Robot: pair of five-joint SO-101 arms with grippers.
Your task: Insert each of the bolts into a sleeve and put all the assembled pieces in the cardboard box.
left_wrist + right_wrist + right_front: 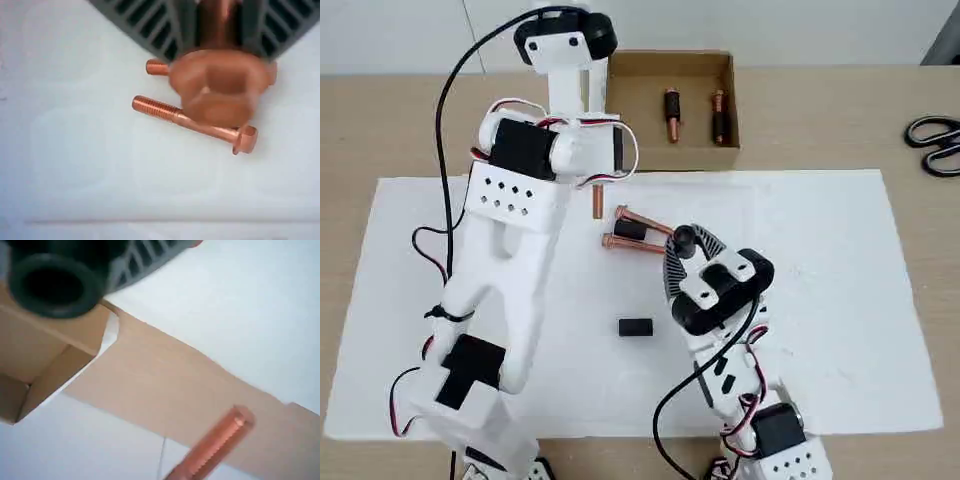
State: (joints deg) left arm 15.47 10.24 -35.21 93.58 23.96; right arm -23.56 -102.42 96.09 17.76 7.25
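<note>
Jaws (left) around bolt [219, 91]

A black sleeve [52, 285] in the end effector [97, 270], near a bolt [215, 445] and the cardboard box [150, 385]

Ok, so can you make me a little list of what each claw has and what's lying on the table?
Left claw: shut on a copper bolt, over the paper near the box
Right claw: shut on a black sleeve
Cardboard box: two assembled pieces inside
White paper: two loose bolts and two spare sleeves
Table edge: scissors
</note>
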